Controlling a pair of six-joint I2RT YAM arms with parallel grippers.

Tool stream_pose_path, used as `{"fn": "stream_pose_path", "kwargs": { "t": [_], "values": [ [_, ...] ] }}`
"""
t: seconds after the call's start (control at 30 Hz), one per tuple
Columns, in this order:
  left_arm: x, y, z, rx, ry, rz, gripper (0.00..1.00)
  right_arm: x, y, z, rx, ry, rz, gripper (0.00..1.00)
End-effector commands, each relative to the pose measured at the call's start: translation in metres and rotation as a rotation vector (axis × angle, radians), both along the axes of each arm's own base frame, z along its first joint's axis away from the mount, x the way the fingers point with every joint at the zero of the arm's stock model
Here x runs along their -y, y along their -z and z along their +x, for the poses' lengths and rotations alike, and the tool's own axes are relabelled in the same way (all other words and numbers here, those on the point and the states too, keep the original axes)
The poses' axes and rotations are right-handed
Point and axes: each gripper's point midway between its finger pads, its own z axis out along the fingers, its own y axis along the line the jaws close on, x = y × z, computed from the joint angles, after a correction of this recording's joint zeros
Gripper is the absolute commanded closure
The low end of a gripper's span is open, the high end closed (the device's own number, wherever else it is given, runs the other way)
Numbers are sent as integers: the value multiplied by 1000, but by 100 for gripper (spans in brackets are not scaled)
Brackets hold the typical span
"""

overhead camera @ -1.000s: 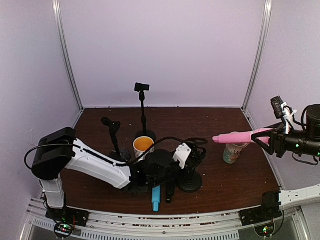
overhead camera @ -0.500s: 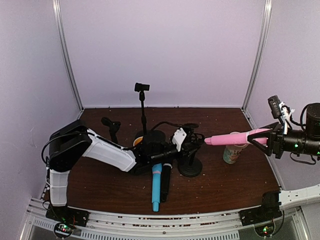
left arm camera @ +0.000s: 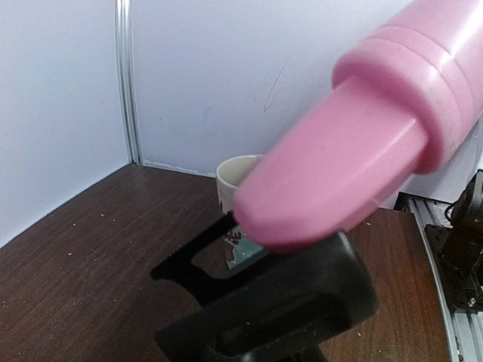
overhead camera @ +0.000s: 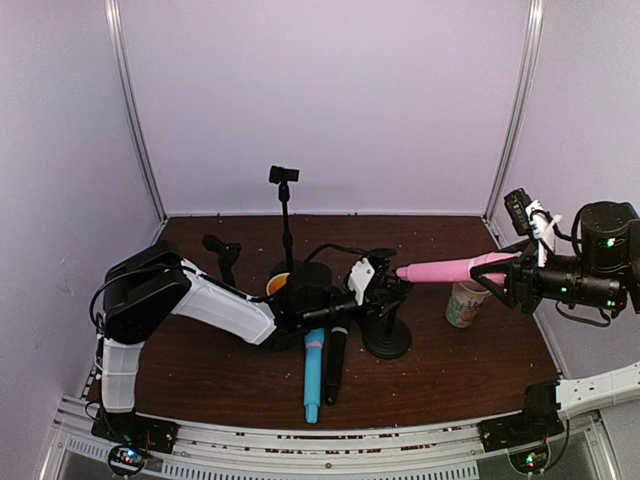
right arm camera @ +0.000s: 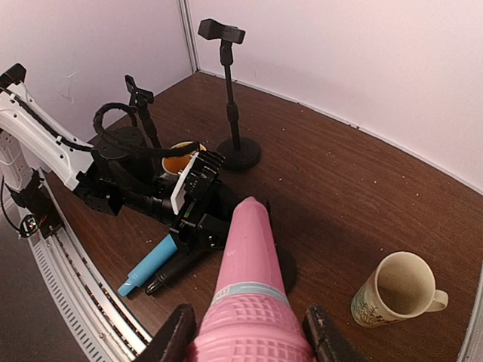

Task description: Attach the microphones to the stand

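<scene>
Right hand (overhead camera: 503, 279) clamps the pink microphone (overhead camera: 445, 269); left hand (overhead camera: 378, 290) is closed on the stand (overhead camera: 388, 345).

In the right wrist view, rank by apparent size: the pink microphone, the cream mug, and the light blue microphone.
1. Pink stick microphone, though nearest the camera.
2. Cream patterned mug.
3. Light blue stick microphone, partly hidden.

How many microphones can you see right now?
3. The pink microphone is held in the right arm's fingers, above the table. The light blue microphone and the black microphone lie side by side on the table near the front. None appears fully hidden.
</scene>
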Motion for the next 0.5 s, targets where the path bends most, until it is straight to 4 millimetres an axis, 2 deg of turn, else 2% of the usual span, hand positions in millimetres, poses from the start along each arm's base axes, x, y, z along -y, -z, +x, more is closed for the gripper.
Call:
{"fn": "stream_pose_path", "kwargs": {
  "t": [0.0,0.2,0.3,0.47],
  "values": [
    [8,-33,-7,15,49,-132,100,2,-5,4,34,19,9,100],
    [10,-32,-5,14,46,-124,100,12,-16,-3,39,8,67,100],
    [10,-31,-5,11,46,-120,100,15,-10,-3,31,15,44,100],
    [9,-29,-1,-4,38,-120,100,9,-1,-4,11,2,31,100]
  ]
}}
